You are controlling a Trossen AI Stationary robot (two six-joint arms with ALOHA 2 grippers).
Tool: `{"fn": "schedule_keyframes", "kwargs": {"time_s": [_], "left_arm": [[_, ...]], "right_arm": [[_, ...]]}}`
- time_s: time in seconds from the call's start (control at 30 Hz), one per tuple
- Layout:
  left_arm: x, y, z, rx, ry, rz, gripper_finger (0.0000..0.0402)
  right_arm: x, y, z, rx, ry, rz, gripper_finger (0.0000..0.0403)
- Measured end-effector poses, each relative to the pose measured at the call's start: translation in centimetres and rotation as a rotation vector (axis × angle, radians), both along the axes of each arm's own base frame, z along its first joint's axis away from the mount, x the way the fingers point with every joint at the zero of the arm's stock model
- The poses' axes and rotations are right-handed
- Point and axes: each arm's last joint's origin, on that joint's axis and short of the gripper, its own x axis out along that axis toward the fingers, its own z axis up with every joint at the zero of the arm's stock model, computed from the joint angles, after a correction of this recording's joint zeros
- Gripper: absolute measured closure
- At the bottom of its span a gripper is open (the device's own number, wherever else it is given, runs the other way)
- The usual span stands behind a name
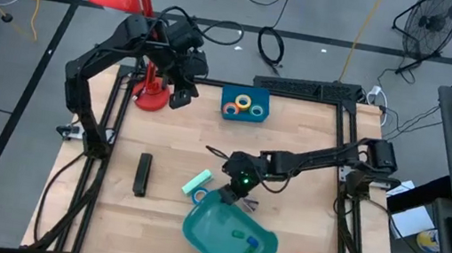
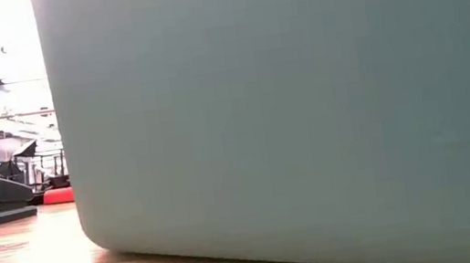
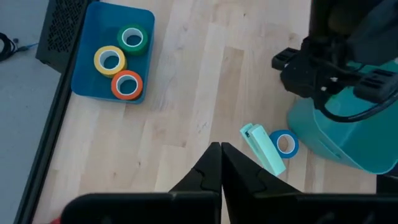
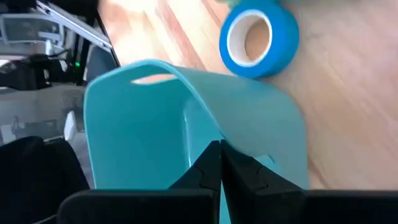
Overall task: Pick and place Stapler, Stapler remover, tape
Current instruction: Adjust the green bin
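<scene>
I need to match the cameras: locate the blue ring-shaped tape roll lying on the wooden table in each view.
High view: not visible, hidden under the right arm near the mint-green block.
Low view: not in it.
Left wrist view: blue tape roll between mint-green block and teal plastic bin.
Right wrist view: upper right, beyond the bin's rim.
Shared landmark: the teal bin.

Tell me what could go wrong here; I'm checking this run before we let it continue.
The right gripper, fingers shut, sits at the teal bin's rim, so it might tip or drag the bin. The blue tape roll lies on the table between the mint-green block and the bin; a nudge could roll it away. The left gripper, fingers shut, waits above the red lamp's base.
</scene>
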Motion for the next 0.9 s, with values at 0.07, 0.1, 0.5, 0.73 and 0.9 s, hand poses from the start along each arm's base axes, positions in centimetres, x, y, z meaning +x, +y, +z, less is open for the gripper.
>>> {"fn": "schedule_keyframes", "kwargs": {"time_s": [0.07,0.1,0.5,0.73,0.9], "left_arm": [[0.0,0.0,0.0,0.002,-0.001,-0.002,0.0394],[0.0,0.0,0.0,0.003,-0.002,-0.001,0.0391],[-0.1,0.5,0.0,0.006,-0.014,0.014,0.0385],[1.6,-0.5,-3.5,-0.136,0.060,-0.111,0.0398],[2.7,-1.5,-7.6,-0.186,0.197,-0.176,0.0388]], "right_arm": [[0.2,-0.2,0.1,0.003,-0.023,-0.008,0.0403],[0.3,-0.3,0.3,0.006,-0.031,-0.008,0.0403],[1.7,1.4,7.6,-0.093,-0.070,0.042,0.0403],[-1.3,3.2,9.7,-0.212,0.112,-0.023,0.0403],[-4.8,4.6,12.5,-0.346,0.090,-0.059,0.0403]]}}
